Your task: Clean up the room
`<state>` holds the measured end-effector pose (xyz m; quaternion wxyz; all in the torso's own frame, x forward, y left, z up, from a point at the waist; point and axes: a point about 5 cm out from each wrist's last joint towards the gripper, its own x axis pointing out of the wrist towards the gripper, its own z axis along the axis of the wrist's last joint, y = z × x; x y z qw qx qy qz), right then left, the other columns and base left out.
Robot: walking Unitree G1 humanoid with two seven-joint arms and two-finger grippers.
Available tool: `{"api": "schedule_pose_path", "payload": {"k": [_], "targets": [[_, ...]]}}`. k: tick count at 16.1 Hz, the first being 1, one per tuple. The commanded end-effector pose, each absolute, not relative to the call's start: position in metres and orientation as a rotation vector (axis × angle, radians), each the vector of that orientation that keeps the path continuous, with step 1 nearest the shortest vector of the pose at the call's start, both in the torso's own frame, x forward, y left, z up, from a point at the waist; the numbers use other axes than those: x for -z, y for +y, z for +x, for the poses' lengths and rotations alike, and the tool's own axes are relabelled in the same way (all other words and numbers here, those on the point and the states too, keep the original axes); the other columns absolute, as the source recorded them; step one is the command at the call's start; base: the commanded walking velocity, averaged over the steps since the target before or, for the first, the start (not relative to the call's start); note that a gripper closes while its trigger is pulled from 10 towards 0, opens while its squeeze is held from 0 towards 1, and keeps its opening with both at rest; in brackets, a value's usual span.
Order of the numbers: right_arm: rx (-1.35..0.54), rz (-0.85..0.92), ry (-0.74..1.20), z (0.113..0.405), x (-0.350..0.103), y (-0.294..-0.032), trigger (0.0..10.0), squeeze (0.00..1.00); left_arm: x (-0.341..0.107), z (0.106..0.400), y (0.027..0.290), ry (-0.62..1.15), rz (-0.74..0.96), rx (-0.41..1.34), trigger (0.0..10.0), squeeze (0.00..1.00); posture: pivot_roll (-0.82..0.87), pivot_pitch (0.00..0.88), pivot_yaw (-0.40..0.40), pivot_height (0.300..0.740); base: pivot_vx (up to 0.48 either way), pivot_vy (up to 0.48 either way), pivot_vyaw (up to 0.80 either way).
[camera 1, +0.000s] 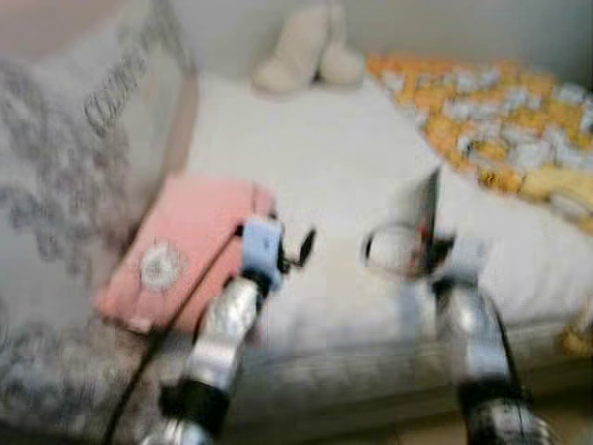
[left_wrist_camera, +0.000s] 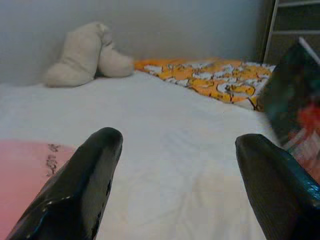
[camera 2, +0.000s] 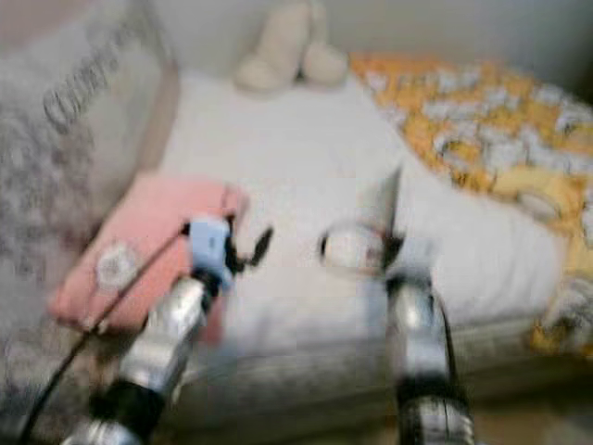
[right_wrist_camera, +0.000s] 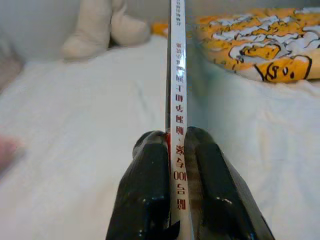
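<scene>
A: Item, thin book (right_wrist_camera: 178, 75): where held?
B: Right pincer (right_wrist_camera: 178, 145), clamped on its lower edge; long axis upright above the bed (camera 1: 324, 158), right of the pink cushion (camera 1: 181, 246).
A: Left pincer (left_wrist_camera: 175, 165)?
B: Wide apart, empty, beside the cushion; the right arm carries the book.

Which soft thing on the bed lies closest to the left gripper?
The pink pillow, right beside the left gripper; the cream plush toy and orange blanket lie farther back.
</scene>
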<state>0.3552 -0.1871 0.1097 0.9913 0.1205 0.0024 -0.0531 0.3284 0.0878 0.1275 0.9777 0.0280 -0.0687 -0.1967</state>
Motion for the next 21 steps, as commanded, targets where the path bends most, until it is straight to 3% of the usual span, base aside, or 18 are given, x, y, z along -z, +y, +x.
{"api": "schedule_pose_path", "payload": {"k": [1,3,6,11,14,15,16,18,21], "targets": [[0.006,0.297,-0.032,0.367,-0.127,-0.166,0.0,0.0,-0.125,0.328,0.102,-0.119,0.081,0.358,10.0,0.0,0.19,0.0,-0.021,0.74,0.0,0.0,0.0],[-0.119,0.386,-0.005,0.387,-0.145,-0.137,0.0,0.0,-0.131,0.327,0.114,-0.131,0.138,0.308,10.0,0.0,0.3,0.024,-0.054,0.74,0.0,0.0,0.0],[-0.178,0.255,-0.021,0.384,-0.143,-0.121,0.0,0.0,-0.142,0.327,0.137,-0.146,0.115,0.16,10.0,0.0,0.35,0.02,-0.093,0.74,0.0,0.0,0.0],[-0.027,0.125,-0.028,0.326,-0.091,-0.153,0.0,0.0,-0.132,0.318,0.148,-0.092,0.072,0.027,10.0,0.0,0.26,0.0,-0.065,0.74,0.0,0.0,0.0],[0.095,0.051,-0.078,0.268,-0.082,-0.177,0.0,0.0,-0.133,0.293,0.158,-0.094,0.128,0.036,10.0,0.0,0.19,0.0,-0.026,0.74,0.0,0.0,0.0],[0.113,0.003,-0.097,0.236,-0.083,-0.183,0.0,0.0,-0.136,0.272,0.165,-0.112,0.16,0.057,10.0,0.0,0.17,0.0,-0.021,0.74,0.0,0.0,0.0],[0.106,-0.018,-0.092,0.226,-0.08,-0.184,0.0,0.0,-0.136,0.267,0.165,-0.108,0.157,0.067,10.0,0.0,0.16,0.0,-0.016,0.74,0.0,0.0,0.0],[0.103,-0.026,-0.05,0.222,-0.072,-0.183,0.0,0.0,-0.137,0.273,0.158,-0.109,0.127,0.087,10.0,0.0,0.17,0.0,-0.02,0.74,0.144,0.0,0.0],[0.123,-0.005,-0.008,0.244,-0.07,-0.186,0.0,0.0,-0.141,0.293,0.158,-0.099,0.124,0.018,10.0,0.0,0.18,0.0,-0.029,0.74,0.369,-0.301,0.62]]}}
